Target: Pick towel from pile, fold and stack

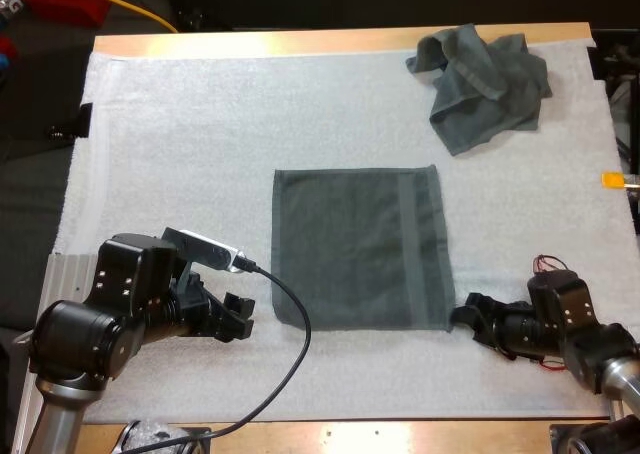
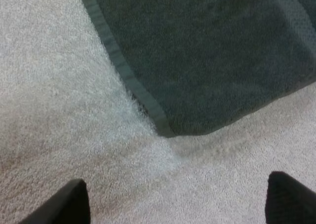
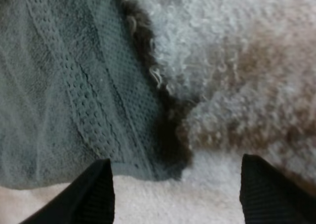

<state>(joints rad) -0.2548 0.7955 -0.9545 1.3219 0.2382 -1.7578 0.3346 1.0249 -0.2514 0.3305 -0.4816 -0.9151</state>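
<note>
Over the white mat [image 1: 180,124], the left gripper [image 1: 238,320] is held high and the right gripper [image 1: 463,319] low, both released, fingers apart, at the flat towel's [image 1: 360,249] near corners, with a crumpled towel [image 1: 485,84] far right.

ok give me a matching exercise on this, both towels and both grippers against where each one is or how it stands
1. flat towel
2. crumpled towel
3. left gripper
4. right gripper

a. far right corner of the mat
b. open, at the flat towel's near right corner
c. spread out at mid-mat
d. open, just short of the flat towel's near left corner

Pairs: 1-c, 2-a, 3-d, 4-b
</note>
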